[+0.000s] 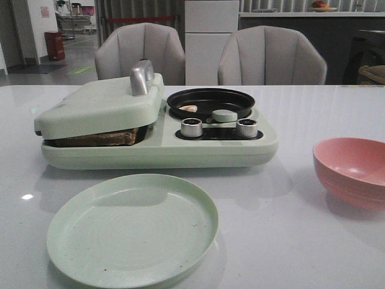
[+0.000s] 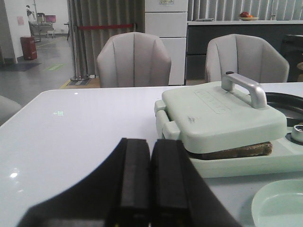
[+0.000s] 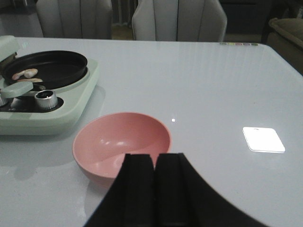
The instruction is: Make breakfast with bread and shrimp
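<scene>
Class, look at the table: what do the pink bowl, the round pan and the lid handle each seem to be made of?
Pink bowl: probably matte plastic, soft dull sheen. Round pan: dark non-stick-coated metal, apparently, uniformly black. Lid handle: metal or metallised plastic, silvery with bright highlights.

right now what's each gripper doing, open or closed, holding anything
Left gripper: closed, fingers pressed together, holding nothing.
Right gripper: closed, fingers together, holding nothing, short of the pink bowl.

Both grippers, left (image 2: 150,189) and right (image 3: 155,189), have matte black, flat, blocky fingers (image 2: 135,179)
</scene>
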### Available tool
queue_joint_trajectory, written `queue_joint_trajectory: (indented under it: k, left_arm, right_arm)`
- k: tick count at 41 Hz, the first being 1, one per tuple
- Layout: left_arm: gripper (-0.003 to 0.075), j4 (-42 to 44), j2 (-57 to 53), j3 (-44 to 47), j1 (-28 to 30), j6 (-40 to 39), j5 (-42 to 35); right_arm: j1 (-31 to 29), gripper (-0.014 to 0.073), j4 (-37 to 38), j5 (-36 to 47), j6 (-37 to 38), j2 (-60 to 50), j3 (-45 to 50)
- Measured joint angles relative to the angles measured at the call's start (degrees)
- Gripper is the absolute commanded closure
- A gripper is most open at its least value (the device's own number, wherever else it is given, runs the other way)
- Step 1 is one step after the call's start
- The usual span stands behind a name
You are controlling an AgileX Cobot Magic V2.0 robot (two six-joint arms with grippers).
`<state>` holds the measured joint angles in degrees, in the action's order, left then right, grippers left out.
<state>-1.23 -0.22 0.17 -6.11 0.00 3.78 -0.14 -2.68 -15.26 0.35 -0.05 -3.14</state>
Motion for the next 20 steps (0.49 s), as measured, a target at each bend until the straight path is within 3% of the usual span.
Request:
queue_joint_trajectory:
  k: [10,20]
  left_arm:
    - [0.0621,0.0,0.0,0.0,0.0,0.0,0.0]
    - [0.0621,0.0,0.0,0.0,0.0,0.0,0.0]
  right_arm:
    - [-0.1,0.0587,-2.19,10.29,0.0,-0.51,4.69]
    - [-0.1,0.0587,-2.42,11.85,-0.35,-0.51,4.69]
